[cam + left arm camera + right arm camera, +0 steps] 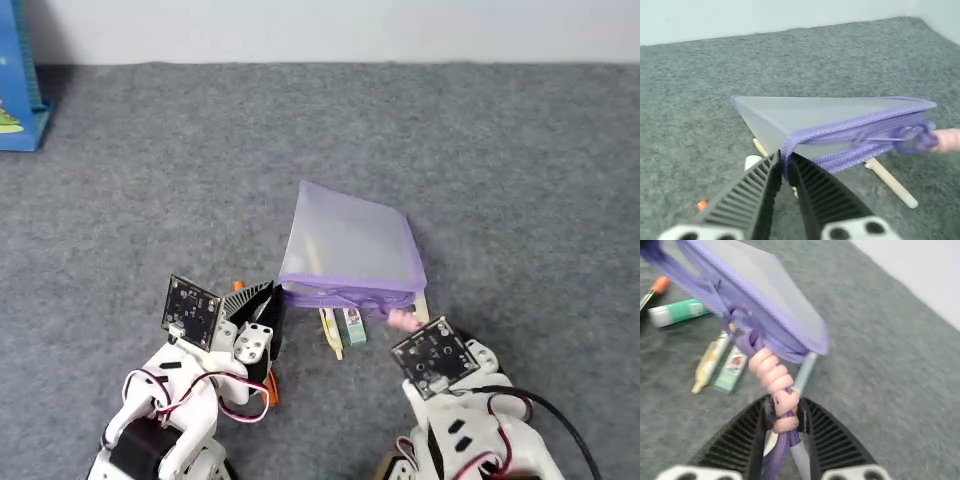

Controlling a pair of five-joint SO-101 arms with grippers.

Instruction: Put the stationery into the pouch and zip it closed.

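A purple translucent pouch is lifted off the grey mat at its near edge, its zipper side facing the arms. My left gripper is shut on the pouch's near-left corner. My right gripper is shut on the pink coiled zipper pull at the pouch's other end. Under the raised pouch lie a green glue stick, a yellow tube, a small green eraser and a pale stick; an orange-capped marker lies left of the pouch.
A blue box stands at the far left by the white wall. Grey mat spreads beyond and to both sides of the pouch. An orange-tipped item lies beside the left arm.
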